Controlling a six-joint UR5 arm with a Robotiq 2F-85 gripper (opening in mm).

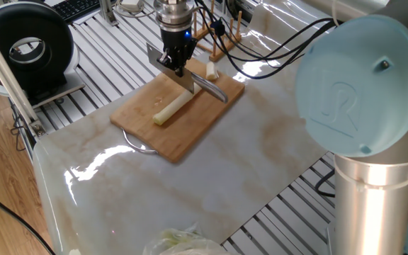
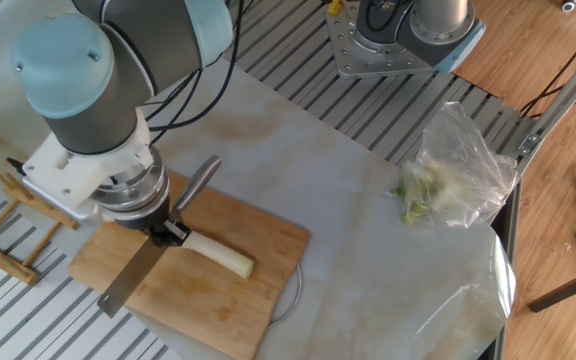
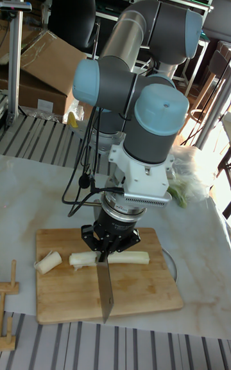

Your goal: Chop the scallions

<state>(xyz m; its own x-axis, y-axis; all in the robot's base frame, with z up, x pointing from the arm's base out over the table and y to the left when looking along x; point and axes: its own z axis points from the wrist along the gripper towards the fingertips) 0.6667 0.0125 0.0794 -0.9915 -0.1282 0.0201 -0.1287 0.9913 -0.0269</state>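
Note:
A wooden cutting board (image 1: 190, 131) (image 2: 258, 235) (image 3: 70, 296) carries the scallions: a long pale stalk (image 1: 170, 108) (image 2: 220, 260) (image 3: 131, 257) and a short cut chunk (image 1: 211, 69) (image 3: 48, 262) near the board's end. My gripper (image 1: 174, 64) (image 2: 168, 233) (image 3: 108, 249) is shut on a knife, directly over the stalk. The knife's blade (image 2: 130, 283) (image 3: 105, 293) crosses the stalk edge down, and its metal handle (image 1: 211, 88) (image 2: 200, 180) sticks out on the other side. The gripper hides where the blade meets the stalk.
A clear plastic bag of leafy greens (image 2: 448, 180) (image 1: 176, 241) (image 3: 186, 180) lies on the marble sheet away from the board. A small wooden rack (image 1: 218, 35) (image 2: 8, 215) stands beside the board. A black round device (image 1: 27, 46) sits at the table's corner.

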